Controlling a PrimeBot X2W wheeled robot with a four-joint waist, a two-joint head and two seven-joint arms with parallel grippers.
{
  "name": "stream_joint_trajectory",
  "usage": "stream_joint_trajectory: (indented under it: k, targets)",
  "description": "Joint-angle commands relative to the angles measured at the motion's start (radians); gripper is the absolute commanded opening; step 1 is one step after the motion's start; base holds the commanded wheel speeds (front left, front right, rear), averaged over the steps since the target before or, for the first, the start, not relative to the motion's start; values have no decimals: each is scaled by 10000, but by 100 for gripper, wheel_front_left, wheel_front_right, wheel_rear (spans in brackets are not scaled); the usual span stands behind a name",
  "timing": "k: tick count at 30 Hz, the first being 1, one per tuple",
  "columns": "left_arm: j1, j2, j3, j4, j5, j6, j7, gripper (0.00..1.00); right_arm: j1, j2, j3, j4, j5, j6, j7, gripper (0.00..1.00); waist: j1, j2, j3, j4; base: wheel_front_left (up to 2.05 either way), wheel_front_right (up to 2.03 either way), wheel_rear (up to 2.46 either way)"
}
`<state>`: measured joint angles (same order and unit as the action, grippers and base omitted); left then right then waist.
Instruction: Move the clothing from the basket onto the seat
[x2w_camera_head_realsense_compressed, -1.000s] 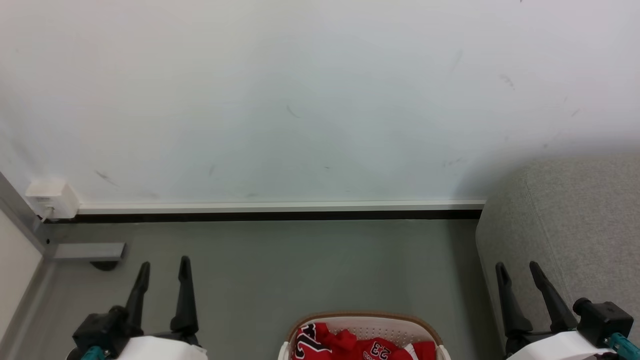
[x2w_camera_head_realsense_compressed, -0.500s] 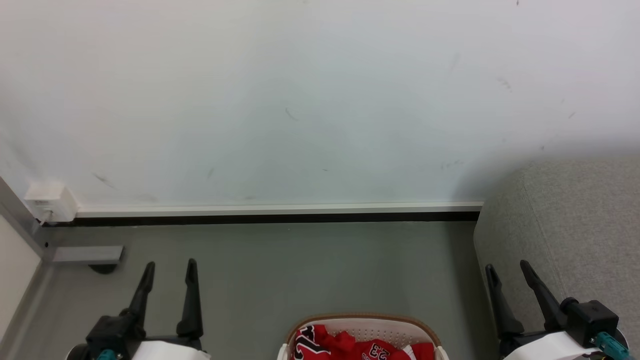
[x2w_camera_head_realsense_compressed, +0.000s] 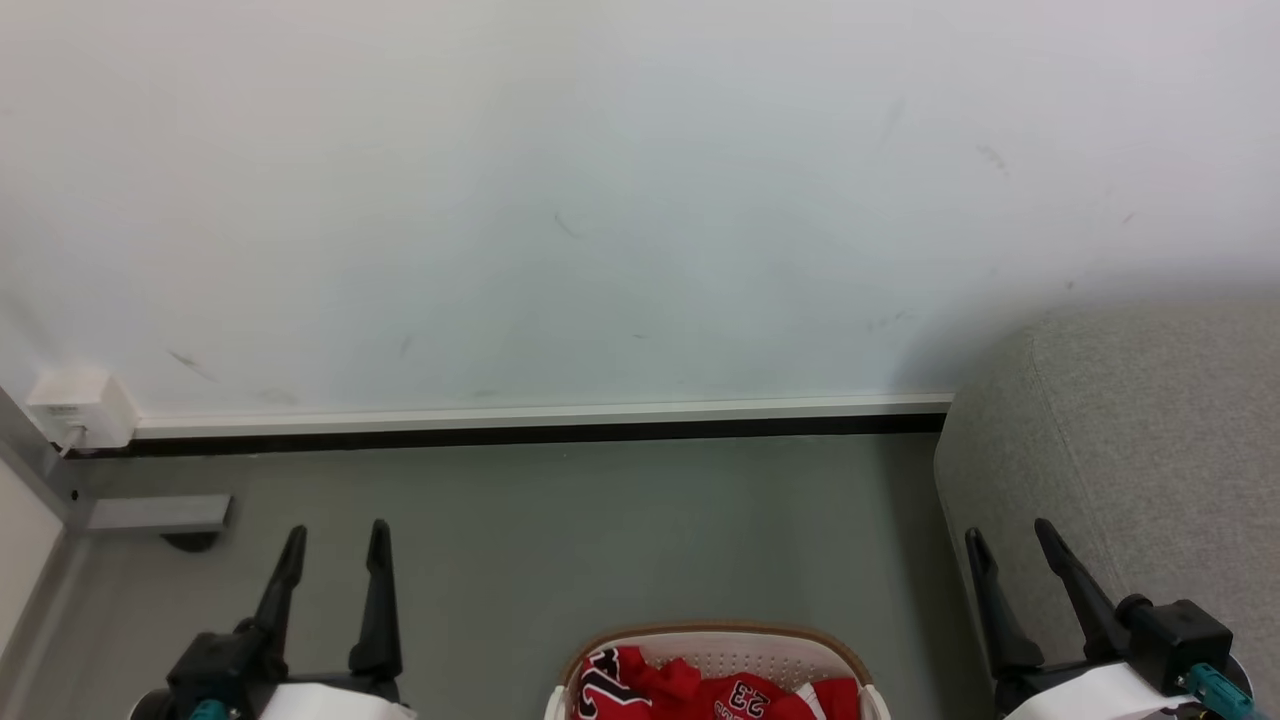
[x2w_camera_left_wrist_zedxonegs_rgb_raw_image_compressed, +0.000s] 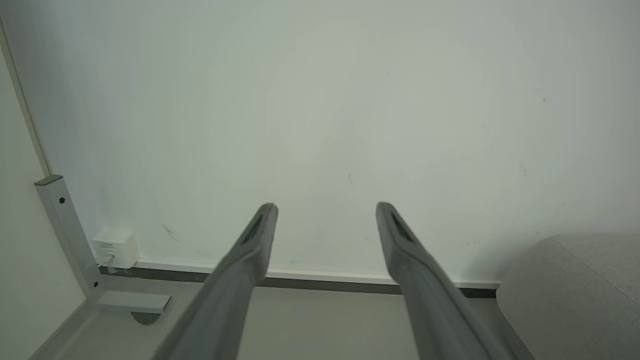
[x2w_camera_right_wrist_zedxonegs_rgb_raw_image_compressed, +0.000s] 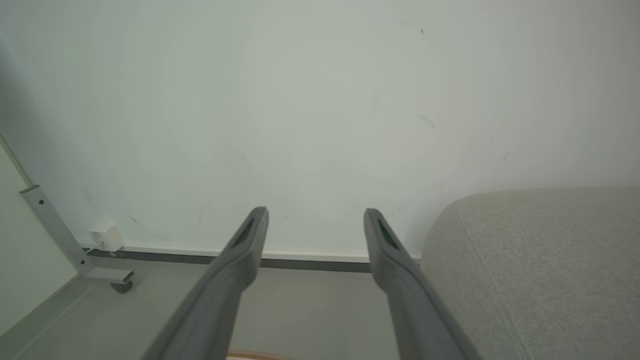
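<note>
At the bottom centre of the head view, an oval cream-white plastic basket (x2w_camera_head_realsense_compressed: 715, 633) with perforated sides and a brown rim band is cut off by the frame edge. Inside it lies the clothing (x2w_camera_head_realsense_compressed: 690, 692): crumpled bright red soft fabric with white trim, with a "23" readable on one piece. The basket stands on the floor (x2w_camera_head_realsense_compressed: 600, 530), a smooth, matt grey-green surface.

At the lower left, the left end effector (x2w_camera_head_realsense_compressed: 337, 527) points up the frame, its two long dark fingers spread apart with nothing between them. At the lower right, the right end effector (x2w_camera_head_realsense_compressed: 1008, 529) is spread the same way and is also empty. They sit one to each side of the basket, well apart from it.

The right one's fingers stand just in front of the seat (x2w_camera_head_realsense_compressed: 1150, 450), a large grey woven-fabric upholstered block with a rounded corner and a seam line. It takes up the right edge of the frame and runs back to the wall.

Farther off at the left edge, a flat grey metal foot (x2w_camera_head_realsense_compressed: 160, 513) lies on the floor, joined to a slanting grey metal post (x2w_camera_left_wrist_zedxonegs_rgb_raw_image_compressed: 62, 225). Just beyond it, a small white box (x2w_camera_head_realsense_compressed: 75, 408) with a thin cable sits at the base of the wall. A white skirting strip (x2w_camera_head_realsense_compressed: 540, 411) above a dark band crosses the frame from the box to the seat. Above it rises the pale bluish-white wall (x2w_camera_head_realsense_compressed: 600, 200), plain apart from a few faint dark scuffs.
</note>
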<state>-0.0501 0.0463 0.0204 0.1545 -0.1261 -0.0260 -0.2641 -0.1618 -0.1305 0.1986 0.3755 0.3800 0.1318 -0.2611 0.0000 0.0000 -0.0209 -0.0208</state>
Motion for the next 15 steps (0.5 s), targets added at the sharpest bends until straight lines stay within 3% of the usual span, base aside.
stream_joint_trajectory:
  k: [1, 15]
  targets:
    - [60, 72, -4, 16, 44, -36, -6, 100, -91, -83, 20, -43, 132, -21, -27, 100, 0, 0, 28, -50, 0, 0, 0]
    - [-364, 69, -89, 137, -69, -273, -6, 100, -259, -164, -150, -433, 191, -21, -27, 100, 0, 0, 685, -564, 0, 0, 0]
